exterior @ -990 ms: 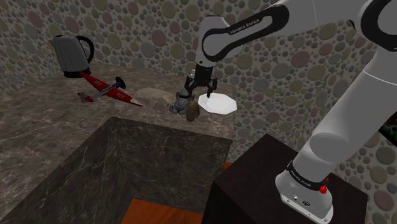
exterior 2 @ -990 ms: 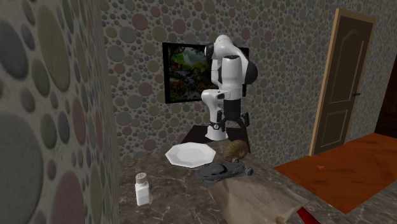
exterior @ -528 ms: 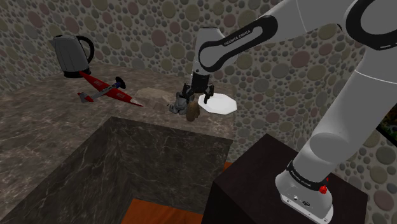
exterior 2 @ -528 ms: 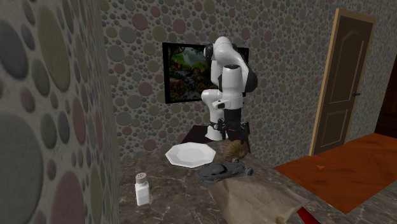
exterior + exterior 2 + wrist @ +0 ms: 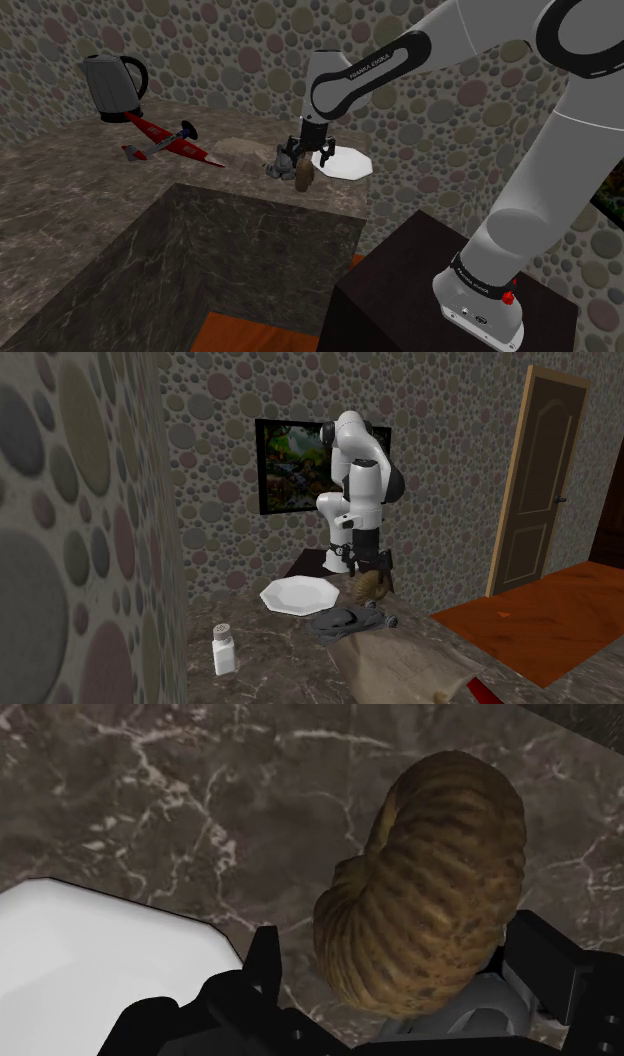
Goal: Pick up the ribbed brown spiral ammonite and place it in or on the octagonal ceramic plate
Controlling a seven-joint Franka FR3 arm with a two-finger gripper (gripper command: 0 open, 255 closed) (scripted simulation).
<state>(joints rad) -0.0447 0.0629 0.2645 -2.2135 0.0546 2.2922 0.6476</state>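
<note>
Brown, ribbed, coiled: one ammonite (image 5: pixel 420 904), standing on edge on the dark marbled worktop (image 5: pixel 150 804), near its rim.

Black fingers (image 5: pixel 262 969): apart, one on either side of the shell. A sliver of worktop shows between the shell and one of them, so I log it as straddled, not gripped.

Step in hand, by my reading: closing on it. Notes to self:
- Shut slowly and squarely across the shell's sides (the ribs should give purchase, but that rounded back could roll out).
- Check it is clasped before lifting.
- Lift straight up, so it clears the dark grey car-shaped piece (image 5: pixel 350 620) lying close beside it.

White plate (image 5: pixel 90 954): angular-rimmed, just beside the shell. I judge it a short carry, then a low release so the shell does not topple off.

White arm (image 5: pixel 370 70): rises from the stand (image 5: pixel 440 290), arches over and bends at the elbow. The forearm drops steeply and the hand points nearly straight down at the worktop.
</note>
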